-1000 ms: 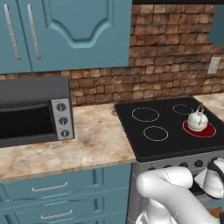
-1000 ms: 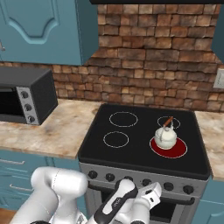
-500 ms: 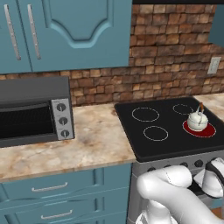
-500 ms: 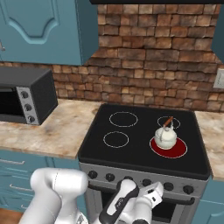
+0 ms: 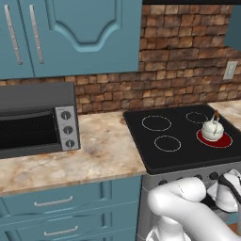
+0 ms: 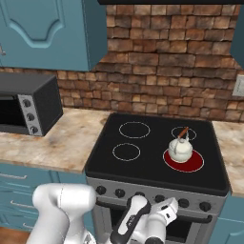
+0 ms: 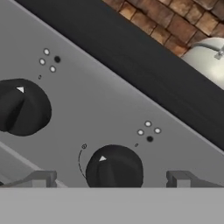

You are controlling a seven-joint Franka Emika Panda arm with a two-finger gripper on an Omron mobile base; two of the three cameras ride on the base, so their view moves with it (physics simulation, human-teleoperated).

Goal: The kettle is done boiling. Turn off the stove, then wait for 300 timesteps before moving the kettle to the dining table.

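The small white kettle [image 5: 212, 131] [image 6: 180, 150] stands on the front right burner [image 6: 190, 164], which glows red. The burner belongs to the black glass stove [image 5: 183, 157] [image 6: 152, 157]. My gripper [image 6: 167, 206] [image 5: 231, 181] is low in front of the steel knob panel, below the kettle. In the hand view the gripper [image 7: 111, 179] is open, with one fingertip on each side of a black knob [image 7: 114, 167] and a gap to it on both sides. A second knob [image 7: 22, 107] sits to its left. The kettle's white body [image 7: 208, 61] shows above the cooktop edge.
A grey toaster oven [image 5: 37, 120] [image 6: 28, 102] stands on the marbled wall counter [image 5: 103, 155] left of the stove. Teal upper cabinets [image 5: 84, 33] hang above, and a brick wall [image 6: 167, 71] runs behind. Teal drawers [image 5: 56, 207] lie under the counter.
The hand has edged slightly to the right and closer to the knob panel. The kettle and the red burner are unchanged.
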